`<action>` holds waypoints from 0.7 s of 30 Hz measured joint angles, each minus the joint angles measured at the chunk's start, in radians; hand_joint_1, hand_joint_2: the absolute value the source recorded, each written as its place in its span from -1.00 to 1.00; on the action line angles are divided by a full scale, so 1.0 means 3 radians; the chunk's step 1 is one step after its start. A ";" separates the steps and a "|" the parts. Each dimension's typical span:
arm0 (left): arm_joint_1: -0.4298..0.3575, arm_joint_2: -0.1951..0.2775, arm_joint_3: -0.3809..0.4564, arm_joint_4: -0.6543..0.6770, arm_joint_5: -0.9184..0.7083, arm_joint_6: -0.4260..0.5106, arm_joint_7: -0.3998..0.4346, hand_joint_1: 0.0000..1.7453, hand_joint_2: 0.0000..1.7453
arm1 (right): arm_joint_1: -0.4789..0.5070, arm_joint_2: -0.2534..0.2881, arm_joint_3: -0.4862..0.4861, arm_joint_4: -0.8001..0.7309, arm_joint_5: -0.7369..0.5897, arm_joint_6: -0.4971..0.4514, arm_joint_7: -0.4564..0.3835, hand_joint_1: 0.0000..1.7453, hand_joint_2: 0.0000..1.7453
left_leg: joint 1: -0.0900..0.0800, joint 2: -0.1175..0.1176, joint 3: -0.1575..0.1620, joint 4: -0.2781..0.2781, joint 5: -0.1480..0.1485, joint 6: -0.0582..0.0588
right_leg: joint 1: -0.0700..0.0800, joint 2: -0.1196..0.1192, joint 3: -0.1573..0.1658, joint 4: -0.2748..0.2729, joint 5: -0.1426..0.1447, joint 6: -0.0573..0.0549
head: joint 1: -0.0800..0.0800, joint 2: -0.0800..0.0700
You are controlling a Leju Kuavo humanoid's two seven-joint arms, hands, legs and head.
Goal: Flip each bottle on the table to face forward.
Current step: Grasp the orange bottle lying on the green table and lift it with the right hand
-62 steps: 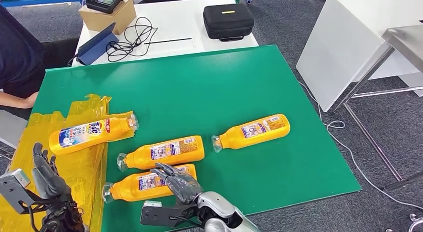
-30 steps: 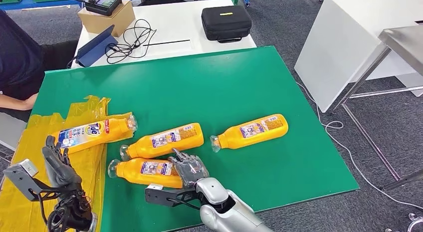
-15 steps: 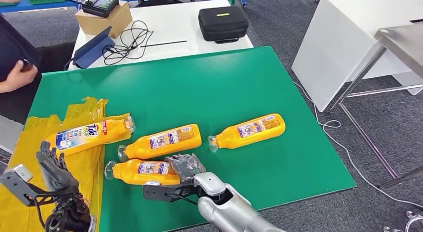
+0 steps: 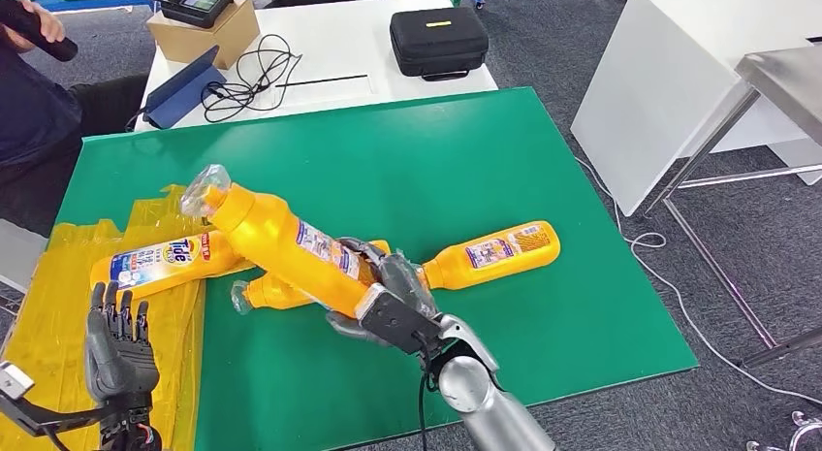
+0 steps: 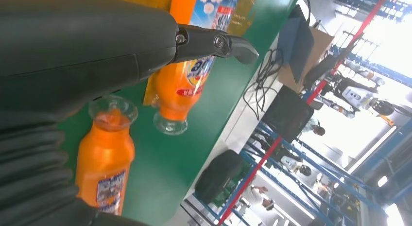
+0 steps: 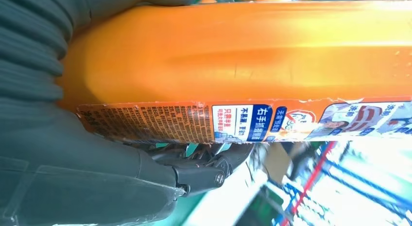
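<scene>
My right hand [image 4: 388, 294] grips the base of an orange bottle [image 4: 281, 245] and holds it tilted above the green table [image 4: 426, 160], clear cap up and to the left. The right wrist view shows that bottle's side [image 6: 243, 56] with the label's edge against my fingers [image 6: 214, 163]. A Tide bottle [image 4: 160, 260] lies face up on yellow plastic. A second bottle [image 4: 267, 292] lies partly hidden under the lifted one. A third bottle [image 4: 494, 248] lies to the right, label up. My left hand [image 4: 118, 344] hovers open over the yellow plastic, empty.
Yellow plastic sheet [image 4: 58, 306] covers the table's left front corner. Behind stands a white table [image 4: 330, 34] with a black case [image 4: 438, 40], cables, a cardboard box [image 4: 199, 29] and a tablet. A person [image 4: 29, 73] sits at the far left. A white cabinet [image 4: 679, 73] stands right.
My right hand has closed on the nearest bottle and lifted it off the table, swinging its cap up and left. My left hand has shifted slightly. The person's arm has risen.
</scene>
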 joint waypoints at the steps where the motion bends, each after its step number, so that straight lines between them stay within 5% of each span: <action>1: 0.0006 -0.0002 -0.0005 -0.0021 0.0005 -0.0001 0.0004 -1.00 1.00 | 0.0024 -0.0008 -0.0032 -0.0068 0.0005 0.0000 -0.0007 1.00 1.00 | 0.0000 0.0000 0.0000 0.0000 -0.0001 0.0000 | 0.0000 0.0000 0.0000 0.0000 0.0000 0.0000 | 0.0000 0.0000; 14: 0.0029 -0.0010 -0.0057 -0.0106 0.0023 -0.0017 0.0017 -1.00 1.00 | 0.0137 -0.0032 -0.0168 -0.0360 0.0015 -0.0014 -0.0049 1.00 1.00 | 0.0002 0.0000 0.0000 0.0000 0.0000 -0.0001 | 0.0003 0.0000 -0.0002 0.0000 0.0000 0.0000 | -0.0001 0.0000; 21: -0.0023 -0.0022 -0.0260 -0.0108 0.0201 -0.0262 0.0186 -1.00 1.00 | 0.0293 -0.0053 -0.0376 -0.0531 0.0037 -0.0409 -0.0049 1.00 1.00 | 0.0000 -0.0008 -0.0006 0.0000 0.0001 0.0002 | 0.0000 -0.0013 -0.0004 0.0000 0.0000 0.0001 | 0.0001 0.0000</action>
